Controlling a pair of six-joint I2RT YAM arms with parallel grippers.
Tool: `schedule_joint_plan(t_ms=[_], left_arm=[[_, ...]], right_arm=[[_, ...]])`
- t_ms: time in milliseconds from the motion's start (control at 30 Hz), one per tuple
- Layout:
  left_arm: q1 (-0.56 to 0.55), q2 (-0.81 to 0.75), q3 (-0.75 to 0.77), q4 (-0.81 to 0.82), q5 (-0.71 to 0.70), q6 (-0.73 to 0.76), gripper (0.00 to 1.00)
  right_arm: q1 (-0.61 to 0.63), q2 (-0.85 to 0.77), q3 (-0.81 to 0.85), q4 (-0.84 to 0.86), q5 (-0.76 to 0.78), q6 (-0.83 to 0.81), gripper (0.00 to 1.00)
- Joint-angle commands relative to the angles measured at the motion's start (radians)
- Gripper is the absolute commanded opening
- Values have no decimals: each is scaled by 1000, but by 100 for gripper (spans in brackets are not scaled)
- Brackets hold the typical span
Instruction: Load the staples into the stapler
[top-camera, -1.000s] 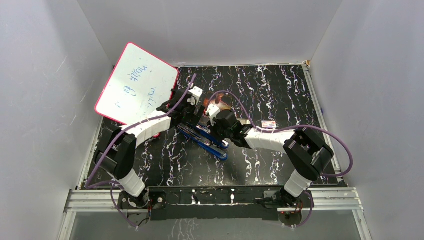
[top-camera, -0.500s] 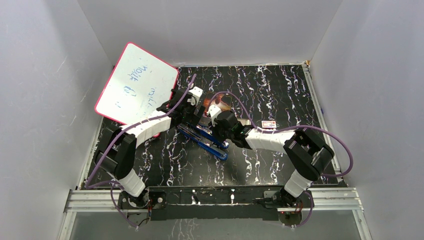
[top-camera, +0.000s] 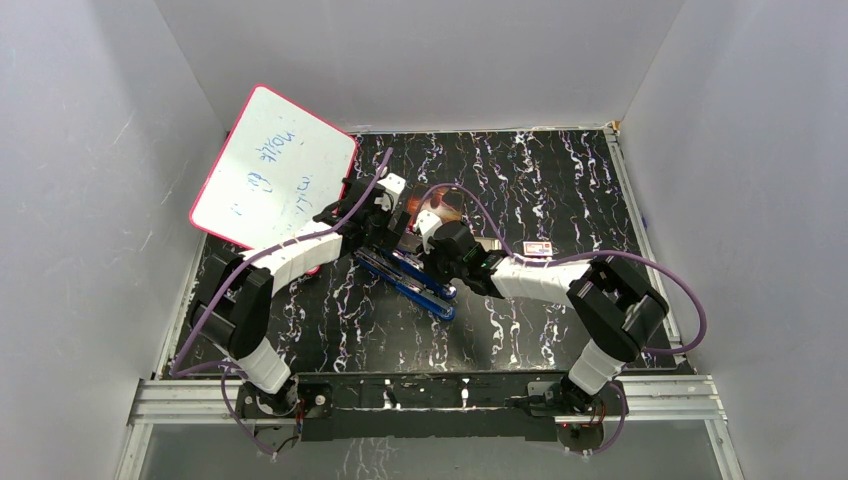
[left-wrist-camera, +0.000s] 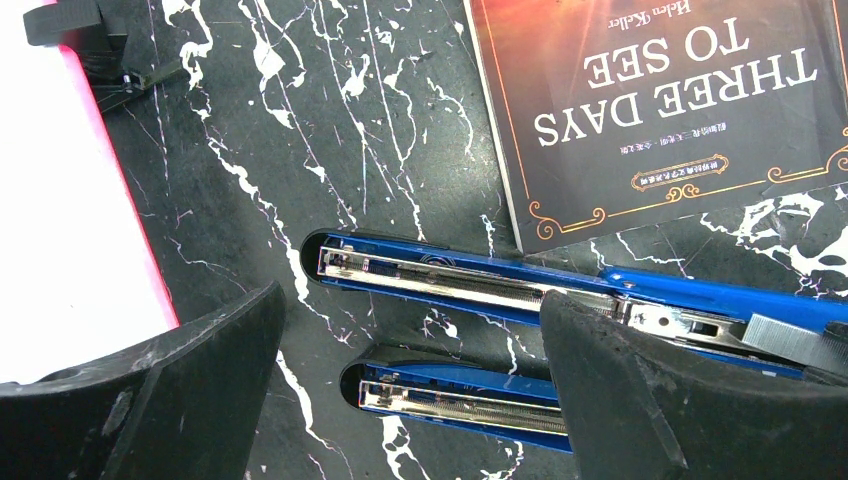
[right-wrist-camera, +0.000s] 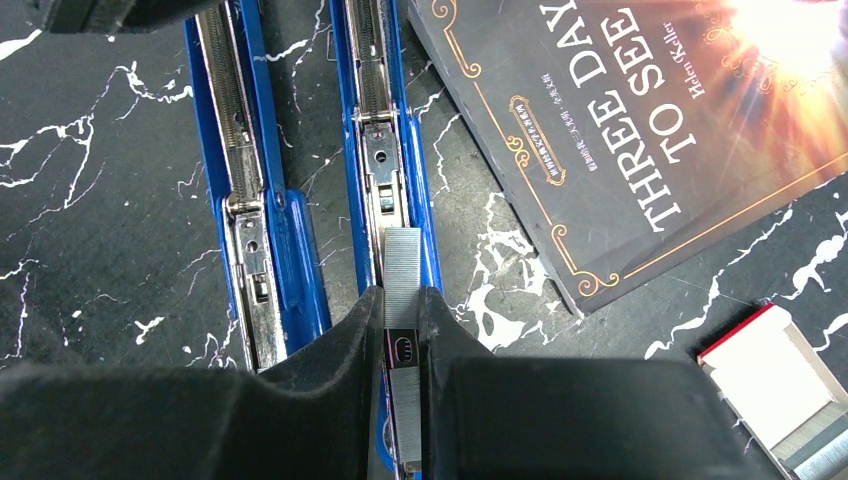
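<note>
staplers (right-wrist-camera: 385, 130): two, blue, swung fully open and lying flat on the dark marbled surface (top-camera: 540, 180), side by side with both metal channels facing up; this leaves the magazines free to take a strip from above.
staples (right-wrist-camera: 403, 265): one short silvery strip, lined up lengthwise over the channel of the stapler nearer the book (right-wrist-camera: 640, 130), toward the hinge end; whether it already rests in the rail i cannot tell.
right claw (right-wrist-camera: 400, 300): pressed in on the strip's long sides, pinching it so that it runs parallel to the channel.
left claw (left-wrist-camera: 410, 315): spread wide, holding nothing, poised above the ends of both staplers, seemingly ready to steady the stapler.
step in hand: by my reading, seating the strip; closing the stapler is not yet done.
bystanders: small red-and-white box (right-wrist-camera: 770, 370) near the book's corner; whiteboard (top-camera: 270, 170) propped at the left wall.
</note>
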Motion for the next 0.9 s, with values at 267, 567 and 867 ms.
schedule_joint_plan(t_ms=[267,567,867], left_arm=[[-2,-1,1,5,3,11,98],[-1,3,1,4,3,14,98],[-3,3,2,5,2,15,98]], right_arm=[[3,-17,33,-62,-52,-20,0],[5,0,55,-109,-47,-17,0],[4,22,93,-164,-59,-17,0]])
